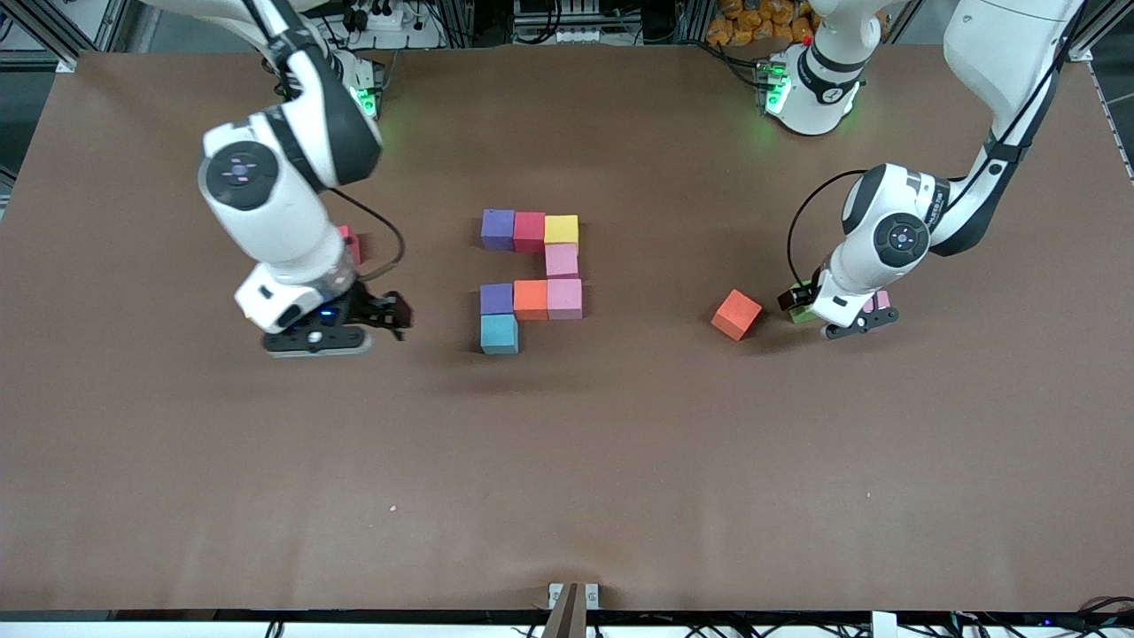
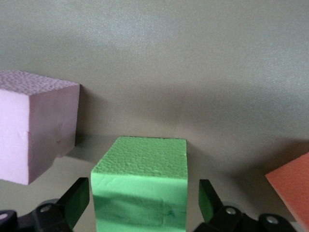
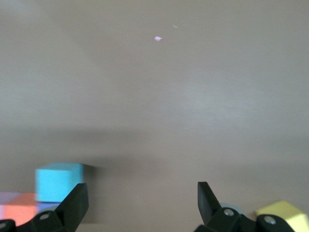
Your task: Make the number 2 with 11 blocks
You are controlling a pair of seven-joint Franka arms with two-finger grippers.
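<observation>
Eight blocks lie joined at mid-table as part of the number 2. A purple (image 1: 498, 229), a red (image 1: 530, 231) and a yellow block (image 1: 561, 230) make the row nearest the robots. Two pink blocks (image 1: 563, 279) run from it toward the front camera. An orange (image 1: 531, 299) and a purple block (image 1: 496, 299) follow, then a light blue block (image 1: 499, 334). My left gripper (image 2: 143, 191) is open around a green block (image 2: 140, 186), with gaps on both sides. My right gripper (image 3: 142, 193) is open and holds nothing, over the table beside the light blue block (image 3: 58, 181).
A loose orange block (image 1: 736, 314) lies between the figure and the left gripper (image 1: 837, 317). A loose pink block (image 2: 36, 125) sits right beside the green one. A red block (image 1: 351, 244) shows partly from under the right arm.
</observation>
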